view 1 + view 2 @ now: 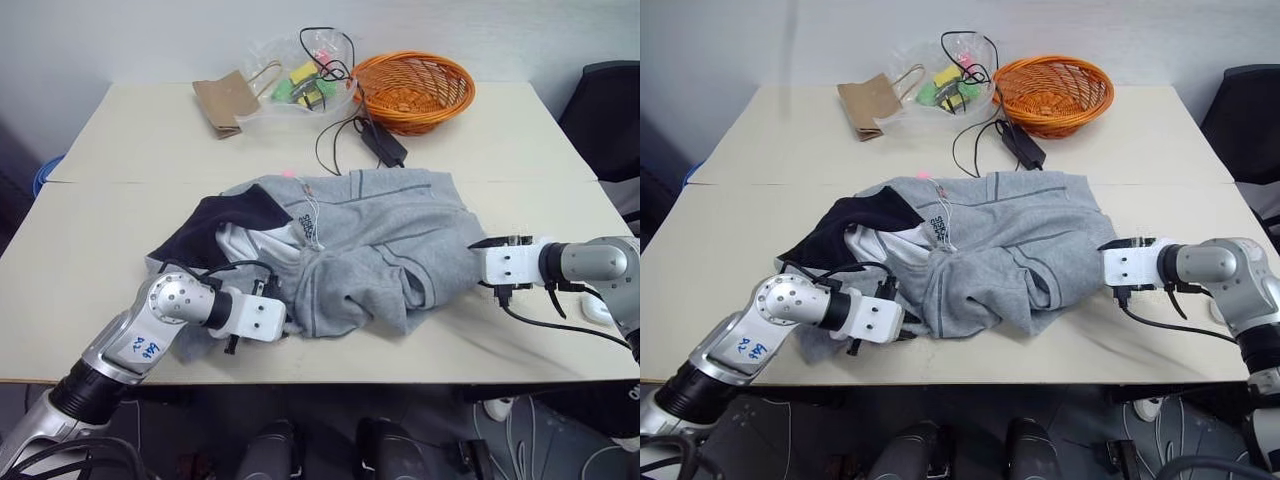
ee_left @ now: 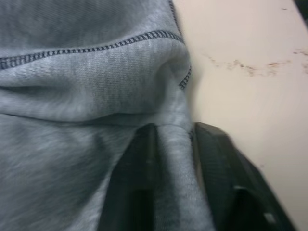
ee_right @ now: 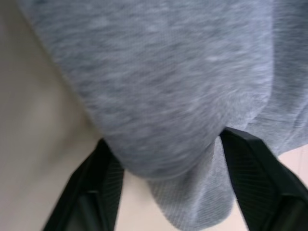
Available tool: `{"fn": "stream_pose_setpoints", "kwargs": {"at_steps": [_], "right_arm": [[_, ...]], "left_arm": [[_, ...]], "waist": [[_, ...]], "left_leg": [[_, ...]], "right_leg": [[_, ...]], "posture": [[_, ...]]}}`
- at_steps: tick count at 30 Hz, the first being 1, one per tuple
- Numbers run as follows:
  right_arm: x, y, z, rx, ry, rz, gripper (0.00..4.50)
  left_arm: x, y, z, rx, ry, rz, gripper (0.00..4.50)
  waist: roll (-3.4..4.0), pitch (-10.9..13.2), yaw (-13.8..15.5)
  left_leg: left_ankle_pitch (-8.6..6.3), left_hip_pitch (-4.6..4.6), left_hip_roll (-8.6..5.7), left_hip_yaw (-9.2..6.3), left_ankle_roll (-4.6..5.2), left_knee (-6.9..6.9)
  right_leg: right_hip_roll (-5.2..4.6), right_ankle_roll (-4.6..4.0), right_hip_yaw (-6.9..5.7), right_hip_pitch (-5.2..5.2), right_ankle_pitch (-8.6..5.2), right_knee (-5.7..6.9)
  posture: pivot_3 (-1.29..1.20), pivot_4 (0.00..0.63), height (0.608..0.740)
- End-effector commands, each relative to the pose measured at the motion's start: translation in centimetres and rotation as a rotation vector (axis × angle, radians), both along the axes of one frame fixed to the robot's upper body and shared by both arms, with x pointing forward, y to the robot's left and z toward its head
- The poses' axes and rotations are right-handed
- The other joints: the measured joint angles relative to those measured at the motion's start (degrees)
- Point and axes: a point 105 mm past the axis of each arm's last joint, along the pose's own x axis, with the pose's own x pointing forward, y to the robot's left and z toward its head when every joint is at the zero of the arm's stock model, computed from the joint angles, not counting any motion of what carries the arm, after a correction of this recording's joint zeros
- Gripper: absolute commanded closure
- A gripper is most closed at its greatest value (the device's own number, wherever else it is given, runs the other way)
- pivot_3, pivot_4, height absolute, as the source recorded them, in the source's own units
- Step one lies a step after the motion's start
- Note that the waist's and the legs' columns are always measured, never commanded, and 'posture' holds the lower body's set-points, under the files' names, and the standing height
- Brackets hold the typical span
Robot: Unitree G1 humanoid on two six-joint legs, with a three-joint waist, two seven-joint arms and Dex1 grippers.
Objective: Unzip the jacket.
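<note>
Near edge: left gripper (image 2: 173, 144) pinched on a fold of the jacket (image 1: 370, 240), fingers (image 2: 137, 163) nearly closed with grey fleece squeezed between them, right at the hem by the bare table (image 1: 100, 250). On the opposite side: right gripper (image 3: 166, 159) half-spread around a bulging wad of the same fleece, jaws straddling, not yet clamped tight. Jacket crumpled mid-table between both arms, navy lining flipped out toward the left arm. Zipper line apparently running from the collar near the chest print toward the near hem, so closer to the left fingers; pull tab not discernible. Farther back: black cable (image 1: 335, 130), paper bag (image 1: 225, 100), plastic bag (image 1: 300, 75), orange basket (image 1: 415, 90).
</note>
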Motion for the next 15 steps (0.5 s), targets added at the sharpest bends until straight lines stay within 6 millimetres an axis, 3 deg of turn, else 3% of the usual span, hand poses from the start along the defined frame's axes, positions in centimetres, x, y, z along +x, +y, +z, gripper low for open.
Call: {"fn": "stream_pose_setpoints", "kwargs": {"at_steps": [1, 6, 7, 11, 15], "right_arm": [[-0.5, 0.1, 0.8, 0.005, 0.014, 0.021, 2.59], [-3.0, 0.8, 1.0, 0.080, 0.154, 0.045, 4.33], [-4.2, 1.1, 0.9, 0.098, 0.217, 0.056, 4.46], [-8.8, 2.8, 0.1, 0.176, 0.432, 0.097, 4.46], [-12.4, 4.9, -0.8, 0.240, 0.553, 0.126, 4.46]], "left_arm": [[-0.6, 2.0, 0.5, 0.046, 0.005, 0.008, 4.37], [-1.3, 6.6, 0.4, 0.165, 0.018, 0.058, 4.50], [-1.3, 8.0, 0.5, 0.198, 0.008, 0.068, 4.50], [-2.1, 11.6, 0.4, 0.289, 0.012, 0.077, 4.50], [-3.4, 13.3, 0.3, 0.291, 0.045, 0.091, 4.50]], "waist": [[0.00, 0.0, -0.4], [0.01, 0.0, -0.6], [0.02, 0.0, -0.6], [0.03, 0.0, -0.5], [0.07, 0.0, -0.6]], "left_leg": [[0.00, 0.00, 0.00, 0.00, 0.00, -0.01], [-0.05, 0.01, 0.13, -0.03, -0.09, -0.06], [-0.06, 0.02, 0.16, -0.02, -0.10, -0.06], [-0.11, 0.06, 0.23, -0.11, -0.13, -0.10], [-0.33, 0.09, 0.28, -0.10, -0.15, -0.10]], "right_leg": [[0.00, -0.01, 0.00, -0.01, 0.00, 0.00], [0.03, -0.12, -0.04, -0.03, -0.07, -0.02], [0.03, -0.15, -0.06, -0.02, -0.09, -0.01], [0.02, -0.26, -0.17, 0.03, -0.15, -0.02], [-0.01, -0.35, -0.17, -0.02, -0.20, -0.08]], "posture": [[0.00, 0.150, 0.740], [0.00, 0.150, 0.740], [0.00, 0.150, 0.740], [0.00, 0.150, 0.740], [0.00, 0.150, 0.740]]}}
